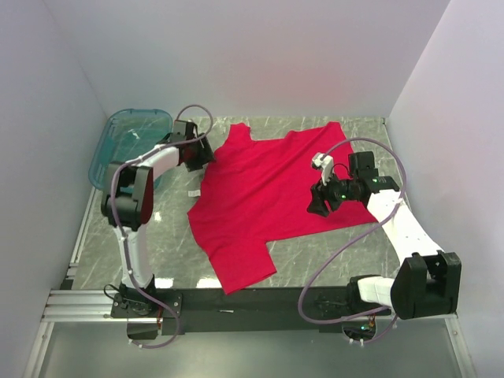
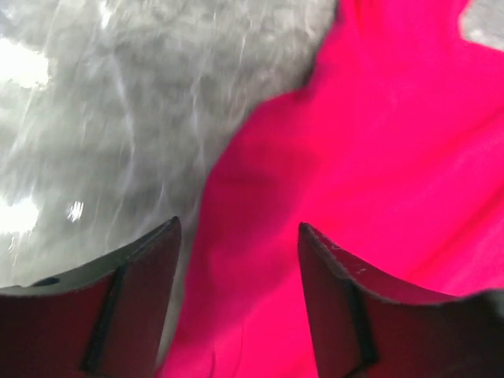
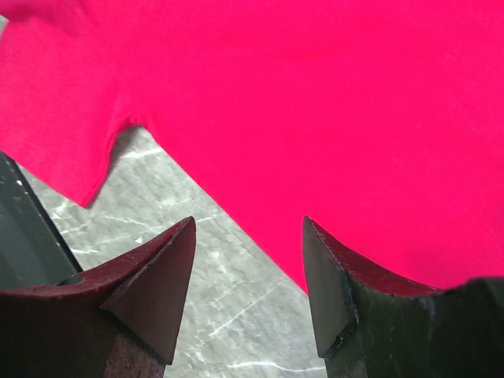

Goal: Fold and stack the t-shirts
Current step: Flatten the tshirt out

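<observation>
1. Seen from above, we find a red t-shirt (image 1: 268,197) lying spread and unfolded across the middle of a grey marbled table (image 1: 315,252), with lobes of cloth reaching toward 12 and 6 o'clock
2. A see-through teal tub (image 1: 118,142) sits in the table's 10 o'clock corner, apart from the shirt
3. The left gripper (image 1: 197,153) hangs at the shirt's 10 o'clock edge; its wrist view shows the jaws apart, straddling the line where red cloth meets table, with nothing pinched
4. The right gripper (image 1: 319,201) hovers at the shirt's 3 o'clock edge, jaws likewise apart above the hem, holding nothing
5. We judge the main risk to be a shallow bite: both grippers sit right on the border, so closing could catch only a sliver that slips free
6. If just one side holds, lifting would drag the shirt askew and bunch it rather than fold it
</observation>
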